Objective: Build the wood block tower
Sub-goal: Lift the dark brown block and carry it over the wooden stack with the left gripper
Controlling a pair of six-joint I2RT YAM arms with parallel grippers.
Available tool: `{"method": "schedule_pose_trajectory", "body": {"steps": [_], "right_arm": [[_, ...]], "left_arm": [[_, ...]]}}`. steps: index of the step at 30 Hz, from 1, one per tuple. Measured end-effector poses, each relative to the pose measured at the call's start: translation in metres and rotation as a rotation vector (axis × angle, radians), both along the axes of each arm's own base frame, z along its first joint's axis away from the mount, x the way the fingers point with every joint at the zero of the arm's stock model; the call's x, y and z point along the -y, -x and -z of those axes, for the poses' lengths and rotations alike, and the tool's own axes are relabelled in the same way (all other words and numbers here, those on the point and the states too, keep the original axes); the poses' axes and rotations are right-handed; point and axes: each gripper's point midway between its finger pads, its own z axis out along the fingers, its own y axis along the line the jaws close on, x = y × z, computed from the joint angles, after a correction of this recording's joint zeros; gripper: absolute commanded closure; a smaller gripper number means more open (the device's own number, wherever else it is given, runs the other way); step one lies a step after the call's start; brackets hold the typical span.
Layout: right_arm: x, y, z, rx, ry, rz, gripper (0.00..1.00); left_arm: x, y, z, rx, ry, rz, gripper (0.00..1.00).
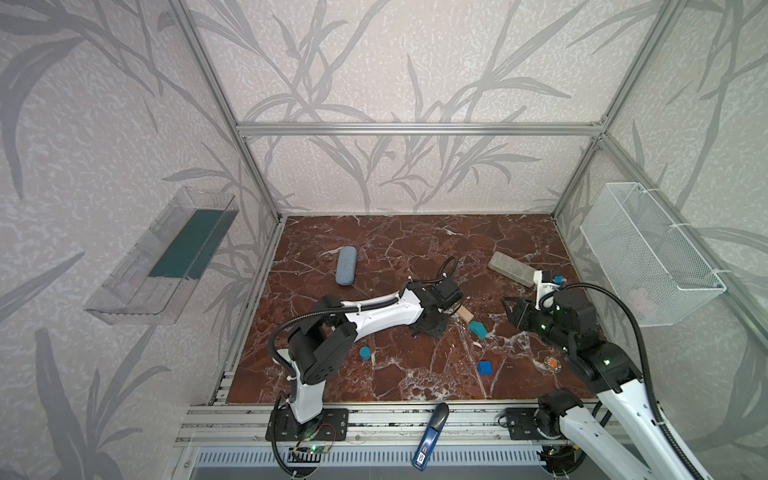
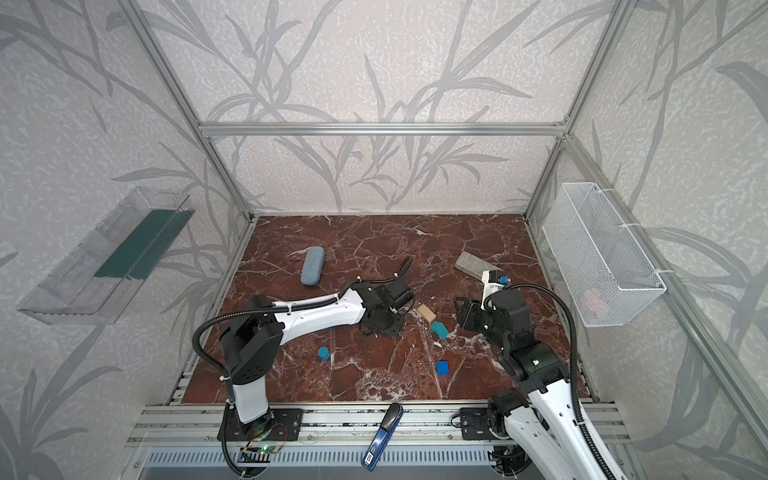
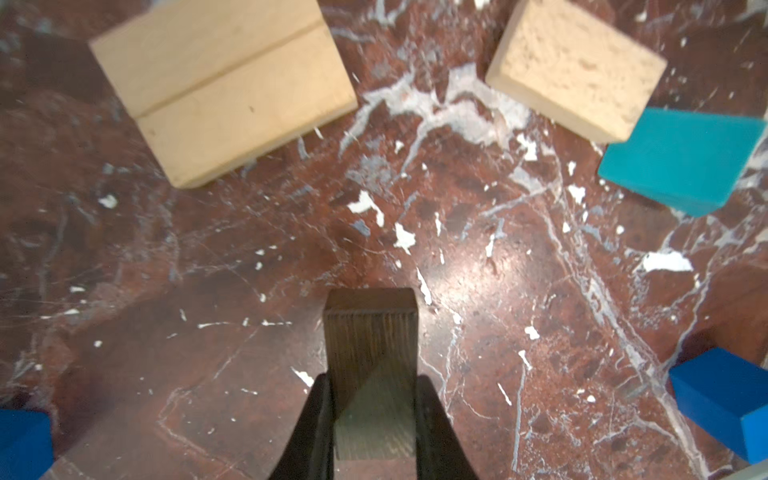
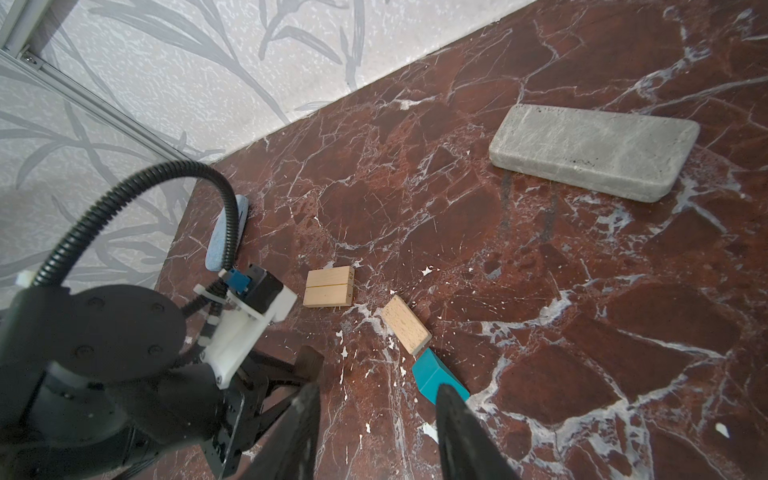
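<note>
A: left gripper?
B: left gripper clenched on the dark bar; jaws press its two long sides; bar points away from the wrist toward the bench; can't tell if its far end touches.
A: right?
B: right gripper released; jaws apart, bare bench between them; it hovers high over the bench, well clear of the teal piece.
A: other blocks?
B: two pale bars lie flat, side by side, touching; dark bar is near them, apart. Third pale bar lies flat with one end at the teal piece; touching or just beside, can't tell. Blue cylinder stands alone beside the left arm; blue cube sits alone nearer the front edge than the teal piece, between the arms. Second blue block is cut off at the edge of the left wrist view.
A: tower?
B: not started; every block that shows whole sits straight on the bench.
A: clutter?
B: case and grey brick toward the back, well apart from the blocks.
</note>
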Motion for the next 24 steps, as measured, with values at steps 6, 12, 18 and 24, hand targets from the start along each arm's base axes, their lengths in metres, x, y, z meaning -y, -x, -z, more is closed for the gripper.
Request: {"method": "schedule_pose_trajectory", "body": {"steps": [6, 12, 18, 24], "right_arm": [[-0.001, -0.002, -0.001, 0.004, -0.001, 0.0, 0.53], [-0.002, -0.004, 0.003, -0.005, -0.001, -0.003, 0.53], [-0.007, -0.009, 0.01, -0.023, -0.008, -0.02, 0.53], [-0.011, -0.012, 0.016, -0.042, -0.01, -0.029, 0.54]], "left_arm": [[-0.013, -0.013, -0.004, 0.009, -0.022, -0.05, 0.94], [-0.025, -0.022, -0.012, 0.015, -0.052, -0.095, 0.94], [-0.018, -0.052, -0.034, 0.053, -0.022, -0.15, 0.97], [-0.024, -0.08, -0.023, 0.029, -0.034, -0.224, 0.98]]}}
